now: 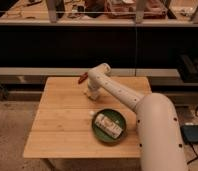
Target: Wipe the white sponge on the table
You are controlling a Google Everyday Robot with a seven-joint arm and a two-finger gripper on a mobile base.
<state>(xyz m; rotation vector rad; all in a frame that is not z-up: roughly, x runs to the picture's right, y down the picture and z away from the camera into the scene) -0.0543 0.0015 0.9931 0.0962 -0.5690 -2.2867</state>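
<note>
Over the table (57, 125) my arm bends downward, gripper (91, 95) low beside the green plate (98, 131); grip state unclear.

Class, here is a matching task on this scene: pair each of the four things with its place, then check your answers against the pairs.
Things:
1. green plate
2. white packet
3. red object
4. gripper

Places:
A. at the far edge of the table
B. lying in the green plate
C. on the table's near right part
D. low over the table, between the red object and the green plate

Pairs: 1-C, 2-B, 3-A, 4-D
</note>
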